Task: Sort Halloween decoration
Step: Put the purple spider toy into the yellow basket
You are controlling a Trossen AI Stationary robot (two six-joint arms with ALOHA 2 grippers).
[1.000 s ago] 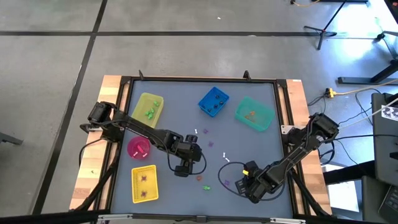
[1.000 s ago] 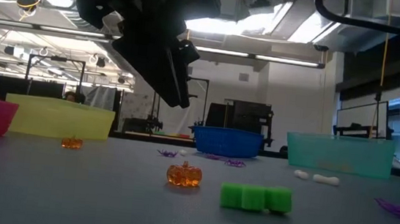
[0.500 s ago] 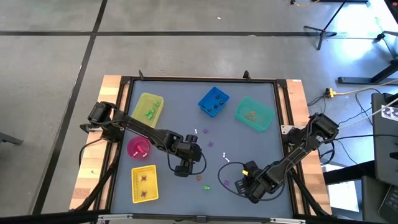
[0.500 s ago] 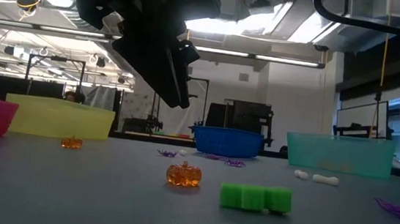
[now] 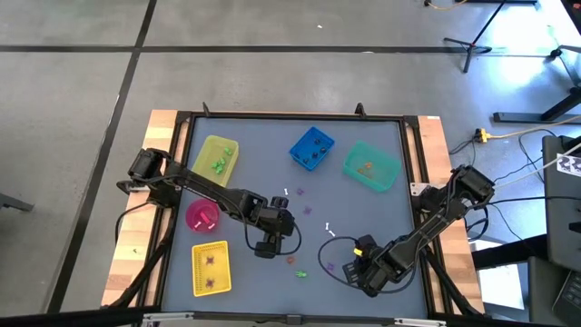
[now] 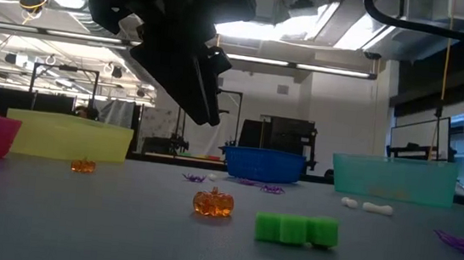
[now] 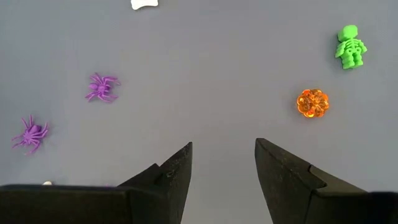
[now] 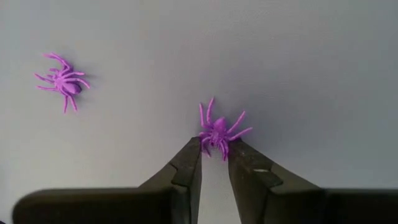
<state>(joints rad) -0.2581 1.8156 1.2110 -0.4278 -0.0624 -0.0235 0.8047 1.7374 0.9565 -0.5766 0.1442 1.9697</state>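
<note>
Tiny trinkets lie on the grey table: an orange pumpkin (image 5: 292, 259), a green skeleton (image 5: 300, 272), purple spiders (image 5: 307, 211) and white bones (image 5: 329, 232). My left gripper (image 5: 269, 243) hangs open above the table's middle, touching nothing. In its wrist view the pumpkin (image 7: 312, 102), the skeleton (image 7: 350, 46) and two spiders (image 7: 101, 87) lie ahead of it. My right gripper (image 5: 349, 269) is low near the table's near right part. It is shut on a purple spider (image 8: 217, 134). A second spider (image 8: 62, 81) lies beside it. My right gripper (image 8: 215, 155) pinches the purple spider by its head end between the very tips of its two fingers (image 8: 191, 155). It comes from above, pointing down. The spider lies flat on the table, with its legs spread ahead of the fingertips.
Along the far side stand a yellow bin (image 5: 218, 156) with green trinkets, a blue bin (image 5: 311, 148) and a teal bin (image 5: 370, 166). A pink bowl (image 5: 201, 215) and a yellow basket (image 5: 211, 268) with purple spiders stand at the left. A raised frame borders the table.
</note>
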